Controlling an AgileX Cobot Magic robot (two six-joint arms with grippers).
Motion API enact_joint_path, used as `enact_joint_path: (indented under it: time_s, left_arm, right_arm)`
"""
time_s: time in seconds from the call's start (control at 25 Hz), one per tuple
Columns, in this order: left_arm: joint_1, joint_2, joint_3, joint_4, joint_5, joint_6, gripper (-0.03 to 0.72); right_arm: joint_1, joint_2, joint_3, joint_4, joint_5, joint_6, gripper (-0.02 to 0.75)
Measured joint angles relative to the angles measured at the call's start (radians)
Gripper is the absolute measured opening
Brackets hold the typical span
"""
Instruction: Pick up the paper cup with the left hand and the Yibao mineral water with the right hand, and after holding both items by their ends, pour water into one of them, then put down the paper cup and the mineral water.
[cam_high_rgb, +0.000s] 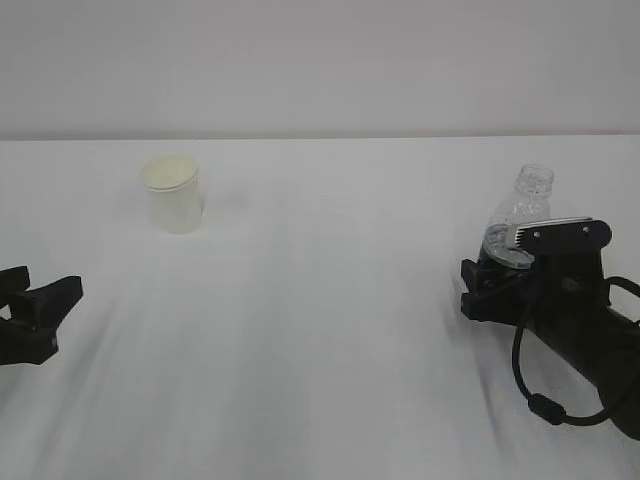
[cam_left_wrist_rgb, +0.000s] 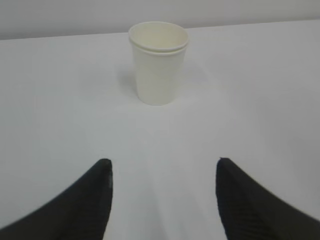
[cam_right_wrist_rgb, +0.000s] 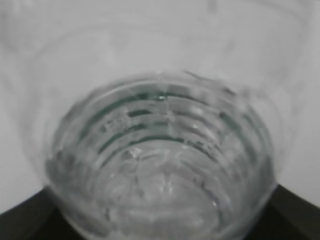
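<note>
The paper cup (cam_high_rgb: 175, 195) stands upright and alone on the white table, far left. In the left wrist view the paper cup (cam_left_wrist_rgb: 159, 65) is straight ahead, well beyond the fingertips. My left gripper (cam_high_rgb: 50, 290) (cam_left_wrist_rgb: 163, 162) hovers open at the left edge, nothing between its fingers. The Yibao mineral water (cam_high_rgb: 520, 205), capless, leans at the right with its lower end inside my right gripper (cam_high_rgb: 497, 255). The bottle (cam_right_wrist_rgb: 160, 150) fills the right wrist view, ribs and green label blurred. The right gripper (cam_right_wrist_rgb: 160, 222) shows only dark finger corners on either side, closing on its base.
The white table (cam_high_rgb: 330, 330) spans the whole scene, with a pale wall behind it. A looping black cable (cam_high_rgb: 540, 400) hangs under the right arm.
</note>
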Motion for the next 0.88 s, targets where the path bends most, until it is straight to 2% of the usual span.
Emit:
enact_joint_path:
  time_s: [0.36,0.88]
  left_arm:
    - [0.000,0.000,0.000,0.000,0.000,0.000,0.467]
    - [0.000,0.000,0.000,0.000,0.000,0.000,0.467]
  right_arm:
    - [0.000,0.000,0.000,0.002,0.003,-0.011,0.503]
    - [0.000,0.000,0.000,0.002,0.003,-0.030,0.496]
